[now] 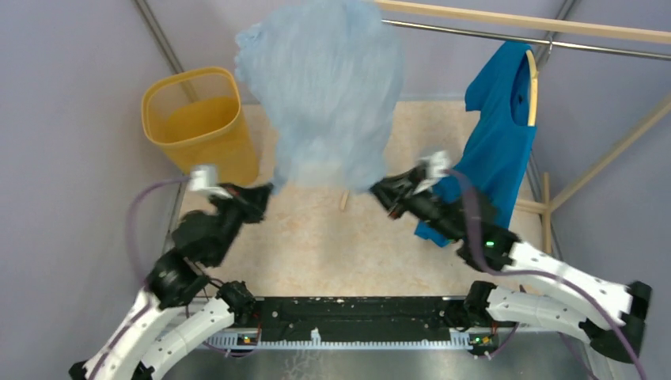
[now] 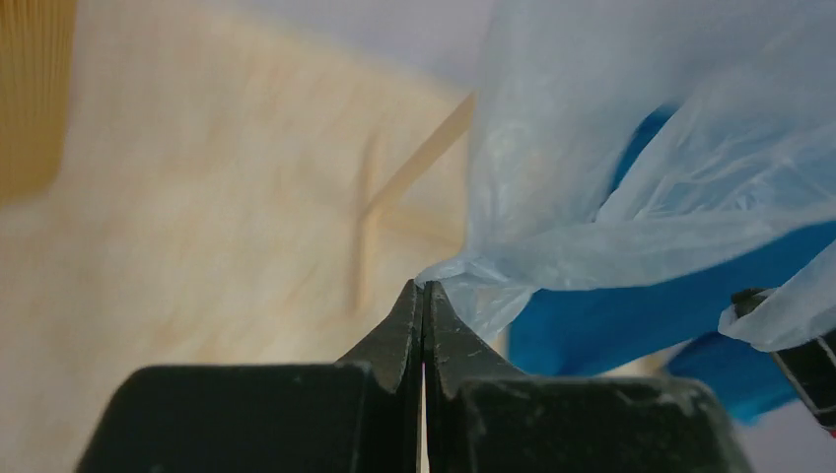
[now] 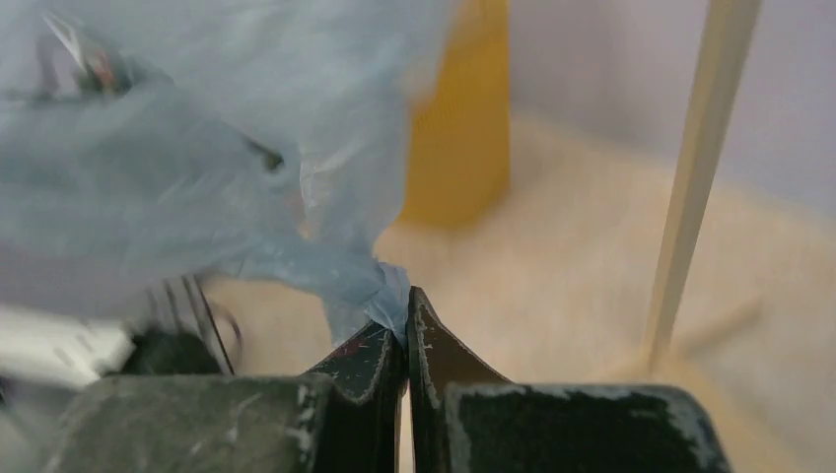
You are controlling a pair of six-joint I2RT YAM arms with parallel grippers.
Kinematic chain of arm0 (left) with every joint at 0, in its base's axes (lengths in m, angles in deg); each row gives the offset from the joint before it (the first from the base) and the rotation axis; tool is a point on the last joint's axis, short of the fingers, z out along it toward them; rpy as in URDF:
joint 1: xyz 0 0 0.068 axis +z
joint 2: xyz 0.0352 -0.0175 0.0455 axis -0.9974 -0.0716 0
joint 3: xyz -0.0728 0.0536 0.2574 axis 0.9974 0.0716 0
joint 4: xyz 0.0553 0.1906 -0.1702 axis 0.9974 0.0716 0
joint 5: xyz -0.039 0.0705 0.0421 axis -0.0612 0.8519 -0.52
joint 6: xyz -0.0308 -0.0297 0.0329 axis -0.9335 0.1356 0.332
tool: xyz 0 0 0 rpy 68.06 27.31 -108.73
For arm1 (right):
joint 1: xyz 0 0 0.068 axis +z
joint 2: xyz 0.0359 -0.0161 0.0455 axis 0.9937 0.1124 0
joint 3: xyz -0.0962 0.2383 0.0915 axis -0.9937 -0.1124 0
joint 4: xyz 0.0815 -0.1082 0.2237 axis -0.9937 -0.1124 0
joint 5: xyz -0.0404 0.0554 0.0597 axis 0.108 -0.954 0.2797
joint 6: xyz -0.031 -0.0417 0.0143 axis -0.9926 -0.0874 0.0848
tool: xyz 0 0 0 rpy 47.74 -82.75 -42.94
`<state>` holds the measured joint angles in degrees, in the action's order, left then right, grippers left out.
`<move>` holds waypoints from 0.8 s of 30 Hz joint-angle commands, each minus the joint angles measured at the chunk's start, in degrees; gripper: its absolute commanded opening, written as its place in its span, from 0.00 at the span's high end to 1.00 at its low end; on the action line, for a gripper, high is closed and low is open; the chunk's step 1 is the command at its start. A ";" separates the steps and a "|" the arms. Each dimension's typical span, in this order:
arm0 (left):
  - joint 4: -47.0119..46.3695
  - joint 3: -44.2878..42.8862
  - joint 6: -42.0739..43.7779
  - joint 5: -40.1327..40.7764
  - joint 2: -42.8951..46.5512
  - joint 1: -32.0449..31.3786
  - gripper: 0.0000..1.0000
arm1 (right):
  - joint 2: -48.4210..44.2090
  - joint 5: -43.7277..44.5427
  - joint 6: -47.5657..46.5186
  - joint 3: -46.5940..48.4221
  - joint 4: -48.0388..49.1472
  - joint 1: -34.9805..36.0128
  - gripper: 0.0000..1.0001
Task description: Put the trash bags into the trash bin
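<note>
- We see a pale speckled worktop (image 1: 316, 245) enclosed by lilac walls (image 1: 71, 158).
- We count one bag (image 1: 328, 95), one bin (image 1: 229, 158) and one blue shirt (image 1: 498, 150).
- The left fingers (image 1: 263, 194) and right fingers (image 1: 378, 190) are each clamped tight on a bottom corner of the bag. It spreads upward between them, right of the bin and outside it.

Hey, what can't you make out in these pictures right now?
- Top view: the trash bag runs off the upper edge; its top is cut off.
- Left wrist view: the trash bin is a blurred sliver at the left edge.
- Right wrist view: the bag and the upper edge hide the bin's rim.
</note>
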<state>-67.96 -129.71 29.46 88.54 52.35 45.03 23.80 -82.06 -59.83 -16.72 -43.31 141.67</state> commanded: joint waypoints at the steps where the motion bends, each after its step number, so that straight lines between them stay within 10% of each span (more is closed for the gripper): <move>1: 23.62 15.27 -17.03 2.05 -3.61 -0.01 1.00 | 9.08 4.78 11.07 -17.70 -8.64 0.41 1.00; 7: 23.02 5.43 -9.58 8.09 -0.81 -0.05 1.00 | 6.24 6.67 9.69 -12.88 -18.56 0.41 1.00; 15: 13.28 -39.45 13.91 3.12 -17.37 -0.05 1.00 | 10.78 3.73 -6.66 31.28 -26.82 0.43 1.00; 24: 7.71 -9.44 4.82 3.38 -3.94 -0.05 1.00 | 3.75 6.55 -1.55 7.26 -17.04 0.41 1.00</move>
<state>-64.85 -155.75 39.38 90.57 45.88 44.99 24.50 -78.76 -64.61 5.05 -55.87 141.69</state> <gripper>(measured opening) 0.005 0.004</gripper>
